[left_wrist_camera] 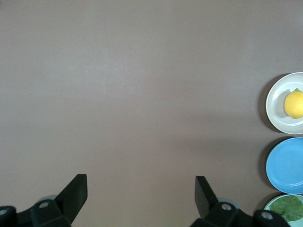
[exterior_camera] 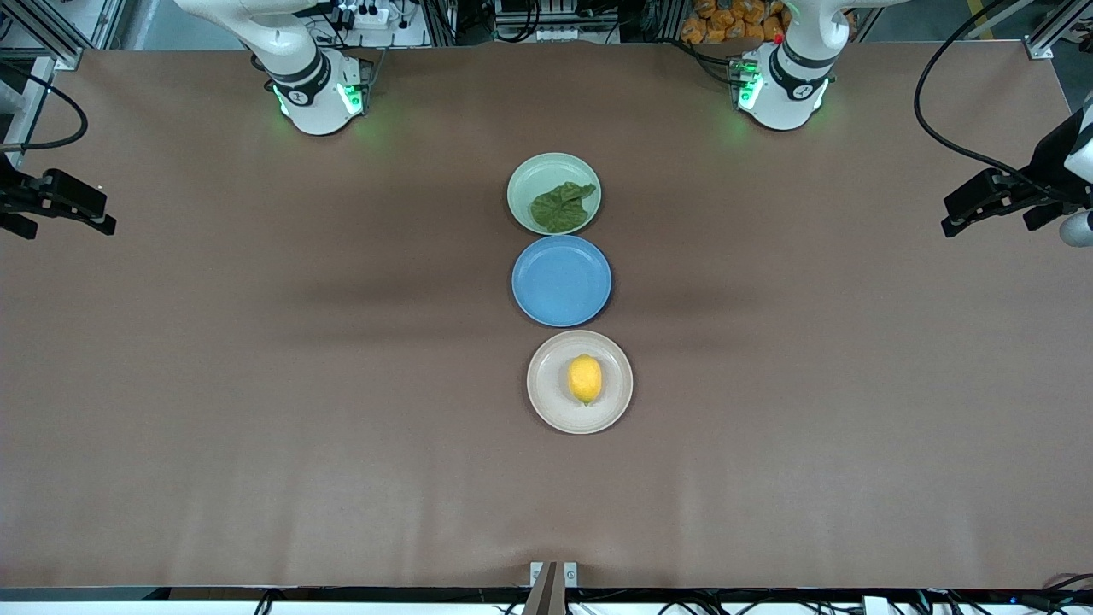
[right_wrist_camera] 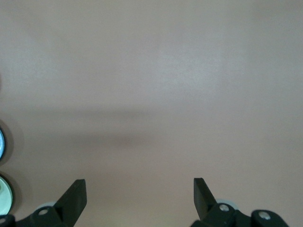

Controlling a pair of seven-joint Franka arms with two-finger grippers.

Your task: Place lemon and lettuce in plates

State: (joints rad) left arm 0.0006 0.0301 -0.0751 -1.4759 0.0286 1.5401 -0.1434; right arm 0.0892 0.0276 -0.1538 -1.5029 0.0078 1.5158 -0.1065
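Note:
The yellow lemon lies on the beige plate, the plate nearest the front camera. The dark green lettuce lies on the mint green plate, nearest the robots' bases. The left wrist view shows the lemon on the beige plate and part of the lettuce. My left gripper is open and empty, up over the left arm's end of the table. My right gripper is open and empty over the right arm's end.
An empty blue plate sits between the two other plates, the three in one line down the middle of the brown table. Edges of the blue plate and mint plate show in the right wrist view.

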